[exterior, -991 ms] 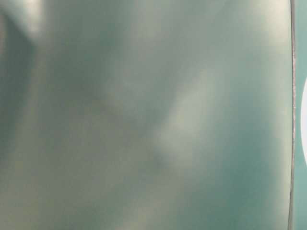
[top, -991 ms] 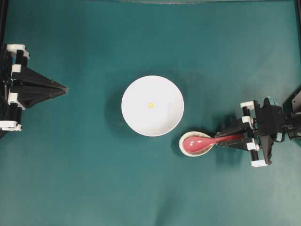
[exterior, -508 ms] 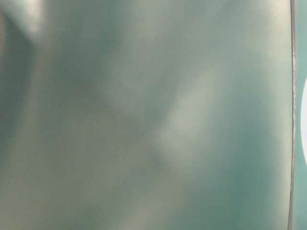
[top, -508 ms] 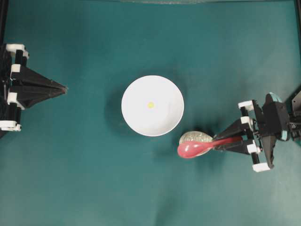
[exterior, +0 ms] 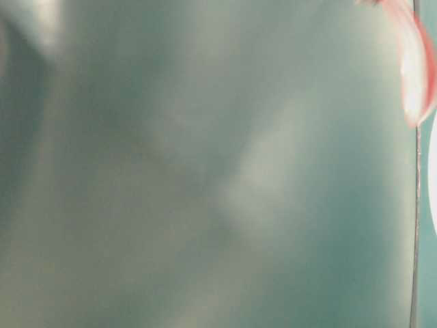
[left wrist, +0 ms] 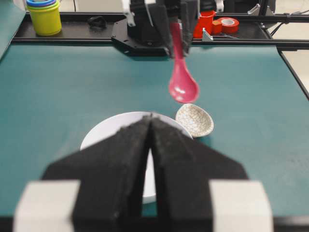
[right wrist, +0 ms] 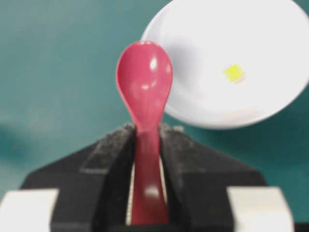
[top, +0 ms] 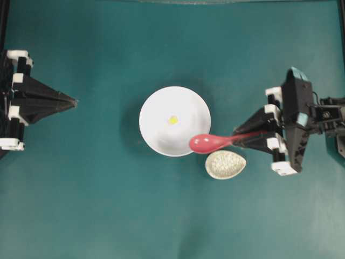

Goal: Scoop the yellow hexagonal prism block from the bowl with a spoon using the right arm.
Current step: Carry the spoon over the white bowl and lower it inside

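Over bowl (top: 174, 121) rim: spoon (top: 207, 143) | right jaws clamp its handle | left jaws closed, empty | writing: unreadable

You have no legible text, label, brand, number or sign anywhere in these views.
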Action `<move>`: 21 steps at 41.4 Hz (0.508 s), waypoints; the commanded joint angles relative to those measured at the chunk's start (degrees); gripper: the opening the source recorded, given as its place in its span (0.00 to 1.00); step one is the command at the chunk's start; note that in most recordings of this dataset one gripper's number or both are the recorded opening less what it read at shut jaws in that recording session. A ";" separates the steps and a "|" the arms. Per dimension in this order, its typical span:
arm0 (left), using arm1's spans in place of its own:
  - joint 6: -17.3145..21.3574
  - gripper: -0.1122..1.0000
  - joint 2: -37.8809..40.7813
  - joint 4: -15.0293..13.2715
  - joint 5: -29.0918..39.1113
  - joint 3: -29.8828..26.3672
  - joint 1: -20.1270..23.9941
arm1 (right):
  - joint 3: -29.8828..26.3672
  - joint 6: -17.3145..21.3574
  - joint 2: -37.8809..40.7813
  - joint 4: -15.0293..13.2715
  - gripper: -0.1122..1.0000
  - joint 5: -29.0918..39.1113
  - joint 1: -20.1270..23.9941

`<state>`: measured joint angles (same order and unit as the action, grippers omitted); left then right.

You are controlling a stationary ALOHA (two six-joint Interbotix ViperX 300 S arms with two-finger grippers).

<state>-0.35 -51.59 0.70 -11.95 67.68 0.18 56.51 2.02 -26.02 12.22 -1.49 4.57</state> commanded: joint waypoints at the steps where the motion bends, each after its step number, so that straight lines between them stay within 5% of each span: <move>1: 0.00 0.10 0.88 0.09 -0.35 -1.41 0.00 | -4.75 -0.09 0.70 -0.18 0.31 4.75 -2.64; 21: 0.18 0.10 1.14 0.09 0.00 -1.32 0.00 | -21.01 -0.18 14.24 -0.53 0.31 27.69 -12.48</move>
<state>-0.35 -50.80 0.70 -11.69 67.68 0.18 38.85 1.85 -12.92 11.87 23.29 -7.21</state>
